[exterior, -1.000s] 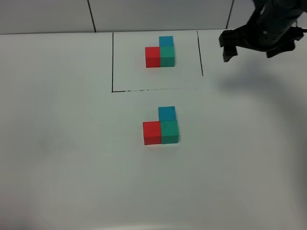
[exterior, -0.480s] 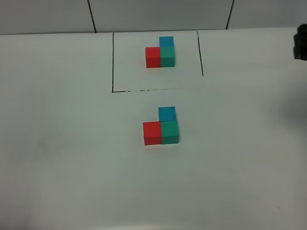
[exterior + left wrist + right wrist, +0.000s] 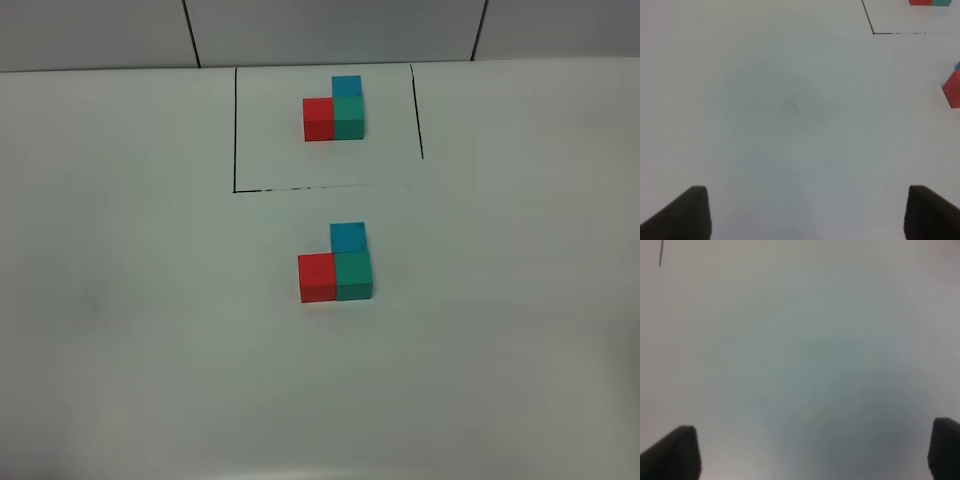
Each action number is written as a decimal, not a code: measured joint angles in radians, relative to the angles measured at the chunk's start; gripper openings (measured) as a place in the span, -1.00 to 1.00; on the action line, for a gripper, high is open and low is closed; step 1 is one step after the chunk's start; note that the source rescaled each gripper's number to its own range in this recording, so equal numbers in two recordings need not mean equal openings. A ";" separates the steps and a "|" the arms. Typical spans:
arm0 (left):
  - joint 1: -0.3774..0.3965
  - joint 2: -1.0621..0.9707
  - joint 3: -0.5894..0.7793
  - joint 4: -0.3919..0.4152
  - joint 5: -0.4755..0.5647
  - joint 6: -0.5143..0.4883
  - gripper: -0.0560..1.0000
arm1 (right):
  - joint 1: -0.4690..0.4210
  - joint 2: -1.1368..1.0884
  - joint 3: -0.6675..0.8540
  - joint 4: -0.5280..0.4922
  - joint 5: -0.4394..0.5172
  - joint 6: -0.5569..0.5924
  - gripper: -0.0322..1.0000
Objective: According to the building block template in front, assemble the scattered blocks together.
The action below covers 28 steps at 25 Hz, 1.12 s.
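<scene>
Obstacles: joined blocks (image 3: 336, 265) mid-table, template (image 3: 335, 108) behind; open table (image 3: 130, 330) all round.

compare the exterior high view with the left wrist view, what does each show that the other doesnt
Only the exterior high view shows the whole building block template and the assembled green block and blue block. Only the left wrist view shows the left claw, open over bare table. Both show the red block and the black outline.
</scene>
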State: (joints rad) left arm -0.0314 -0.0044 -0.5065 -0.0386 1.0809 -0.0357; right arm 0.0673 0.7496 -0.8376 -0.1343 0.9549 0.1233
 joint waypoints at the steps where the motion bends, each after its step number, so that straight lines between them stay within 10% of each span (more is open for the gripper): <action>1: 0.000 0.000 0.000 0.000 0.000 0.000 0.88 | 0.000 -0.055 0.021 0.000 0.017 0.000 0.71; 28: 0.000 0.000 0.000 0.000 0.000 -0.001 0.88 | -0.001 -0.754 0.332 0.046 0.126 -0.007 0.67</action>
State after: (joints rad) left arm -0.0314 -0.0044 -0.5065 -0.0386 1.0809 -0.0364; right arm 0.0661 -0.0044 -0.5051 -0.0880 1.0808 0.1165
